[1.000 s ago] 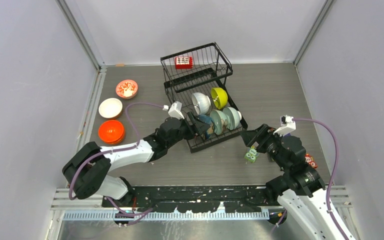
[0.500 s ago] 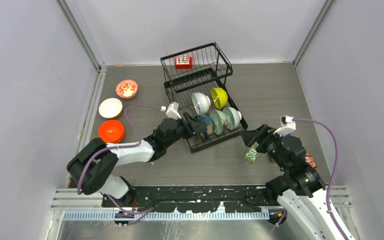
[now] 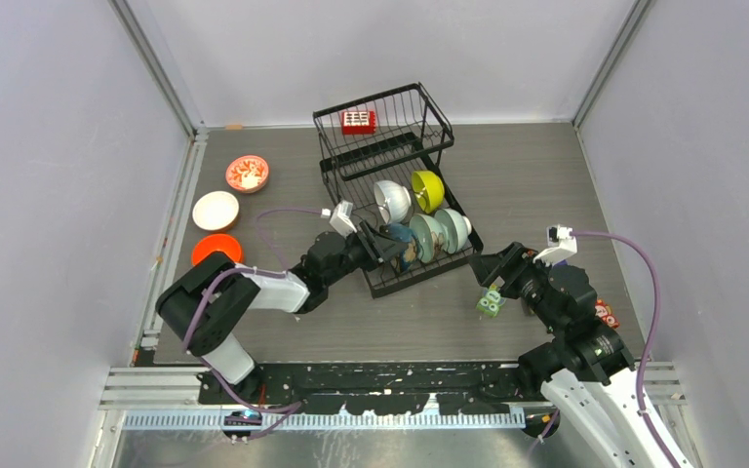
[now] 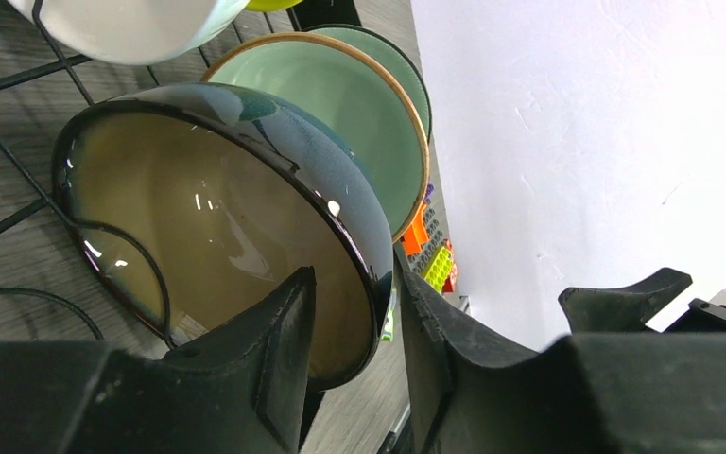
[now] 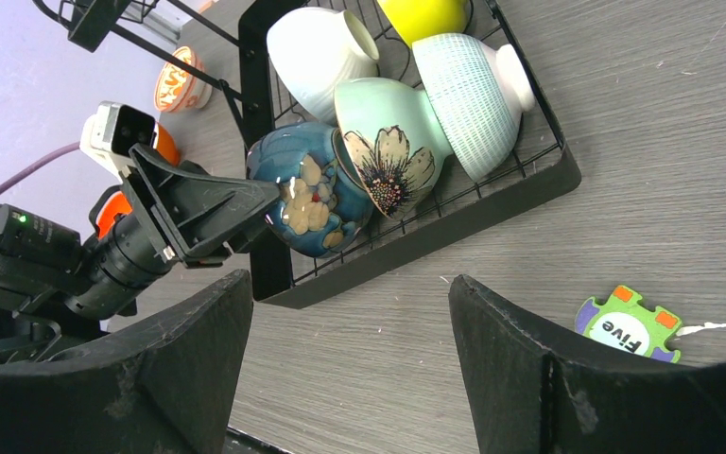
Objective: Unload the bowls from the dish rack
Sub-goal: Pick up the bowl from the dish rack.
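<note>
At left, three bowls stand on the table (image 3: 546,175): a patterned bowl (image 3: 247,174), a white bowl (image 3: 216,210) and an orange bowl (image 3: 210,250) (half hidden under the left arm). At upper centre, the rack's (image 3: 427,271) lower tier holds five bowls on edge: a dark bowl (image 4: 217,227), a tipped bowl (image 3: 392,200), a yellow bowl (image 3: 427,189), a mint bowl (image 4: 340,104) and a ribbed bowl (image 5: 473,95). Its upper basket holds a red tag (image 3: 358,121).

The left gripper (image 4: 352,284) straddles the dark bowl's rim, one finger inside and one outside; whether it pinches, I cannot tell. The right gripper (image 5: 350,284) gapes empty right of the rack, near a green card (image 5: 629,326).

The table is grey wood-grain and the walls (image 3: 59,146) are lilac.
</note>
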You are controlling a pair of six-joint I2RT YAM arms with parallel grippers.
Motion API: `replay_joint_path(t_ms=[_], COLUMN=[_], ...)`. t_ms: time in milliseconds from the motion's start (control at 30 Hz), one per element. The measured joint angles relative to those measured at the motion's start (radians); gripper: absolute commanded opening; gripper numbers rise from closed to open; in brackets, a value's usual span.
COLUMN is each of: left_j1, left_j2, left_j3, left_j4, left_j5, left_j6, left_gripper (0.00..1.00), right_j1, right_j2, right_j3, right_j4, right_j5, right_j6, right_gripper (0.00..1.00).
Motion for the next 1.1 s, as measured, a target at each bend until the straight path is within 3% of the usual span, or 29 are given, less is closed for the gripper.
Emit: replay_joint_path(t_ms=[667, 833, 967, 1100], left_j1=[0.016, 0.019, 0.021, 0.028], left_j2=[0.048, 0.053, 0.057, 0.069], left_j3=[-0.002, -0.005, -0.01, -0.013], left_j4=[0.108, 0.127, 0.138, 0.163], left_j5=[0.039, 0.047, 0.057, 0.07], left_j6=[-0.025, -0.029, -0.04, -0.048], left_gripper=[0.2, 0.13, 0.01, 0.0], right_j1=[0.0, 0.0, 0.0, 0.0], right_j2=[0.001, 0.002, 0.01, 0.014], right_j3=[0.0, 0.0, 0.0, 0.0], right_j4=[0.0, 0.0, 0.001, 0.001], right_j5=[0.003, 0.003, 0.003, 0.003], right_j6=[-0.004, -0.004, -0.004, -0.004], right_gripper=[0.8, 0.8, 0.8, 0.8])
